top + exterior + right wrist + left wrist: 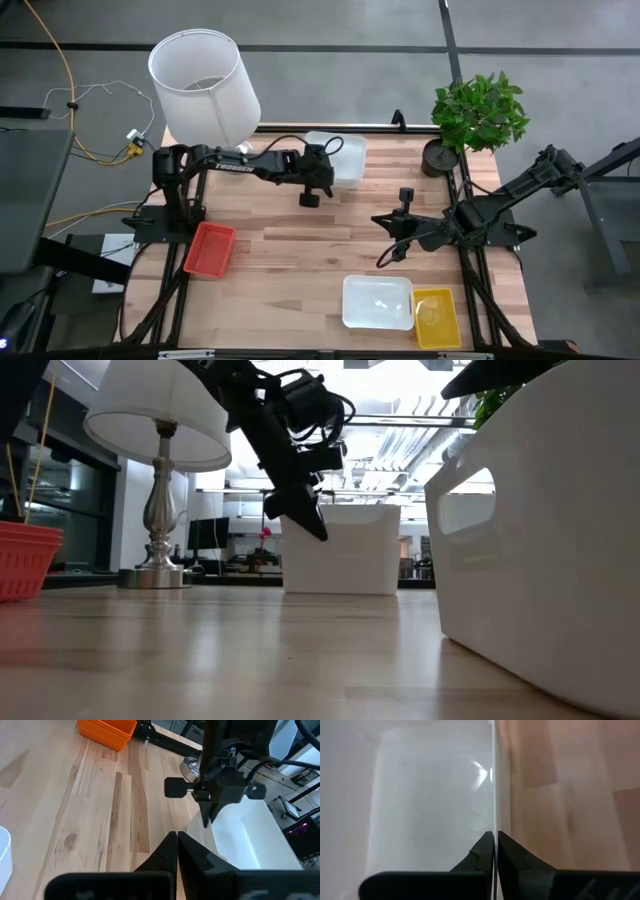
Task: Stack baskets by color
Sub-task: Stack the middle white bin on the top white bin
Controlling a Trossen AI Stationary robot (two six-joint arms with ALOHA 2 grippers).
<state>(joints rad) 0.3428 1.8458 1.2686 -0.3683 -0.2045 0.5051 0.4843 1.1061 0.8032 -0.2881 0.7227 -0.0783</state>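
A white basket (343,158) stands at the table's far edge, and my left gripper (493,840) is shut on its wall. In the low view this basket (345,555) appears to rest on its bottom on the table, with the gripper (312,528) slanting down onto it. A red basket (210,248) lies near the left edge. A second white basket (378,302) and a yellow basket (437,317) lie side by side at the near edge. My right gripper (382,222) hangs shut and empty above mid-table, right of centre. My left gripper pinches the white basket's near long wall (493,805) close to its left end, one finger inside the basket and one outside. The fingers slant down from the table's left and lie along the wall. The basket's bottom looks to be on the table.
A big white lamp (205,85) stands at the far left, its base (190,767) to the left of the held basket. A potted plant (480,110) stands at the far right corner. Bare wood lies between the red basket and the near pair.
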